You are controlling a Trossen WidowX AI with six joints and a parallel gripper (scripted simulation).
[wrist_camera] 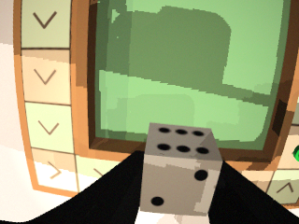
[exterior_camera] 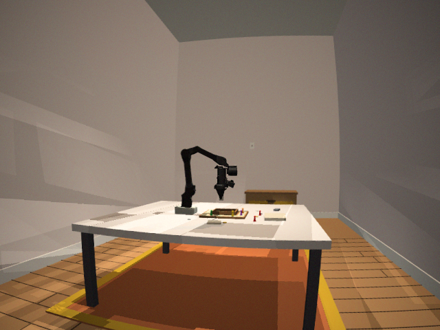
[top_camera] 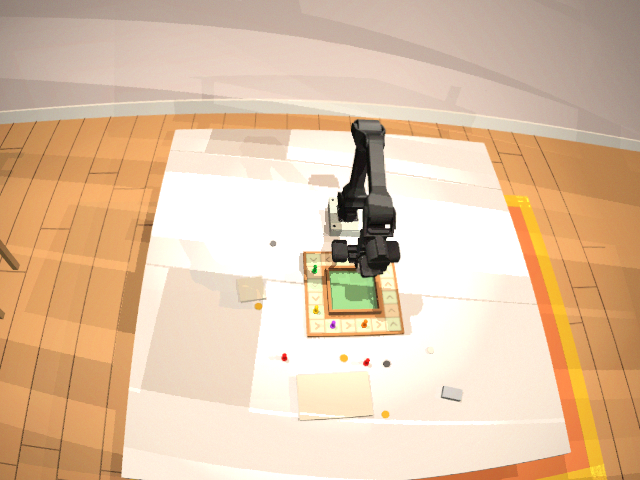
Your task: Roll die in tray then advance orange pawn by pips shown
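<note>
My gripper [wrist_camera: 177, 164] [top_camera: 373, 269] [exterior_camera: 220, 195] is shut on the white die [wrist_camera: 181, 171] and holds it in the air above the back edge of the green-floored tray [top_camera: 356, 303] [wrist_camera: 187, 56]. In the wrist view the die's upper face shows six pips and its near face two. The tray sits inside the wooden board [top_camera: 315, 297] [exterior_camera: 223, 214], which has a ring of arrow squares. The orange pawn [top_camera: 364, 323] stands on the board's front row. The tray holds nothing.
On the board a green pawn [top_camera: 314, 269], a yellow pawn [top_camera: 315, 310] and a purple pawn [top_camera: 332, 324] stand. Two red pawns [top_camera: 284, 357] [top_camera: 366, 362], small discs, a large beige card [top_camera: 334, 394], a small card [top_camera: 251, 288] and a grey block [top_camera: 451, 393] lie on the table.
</note>
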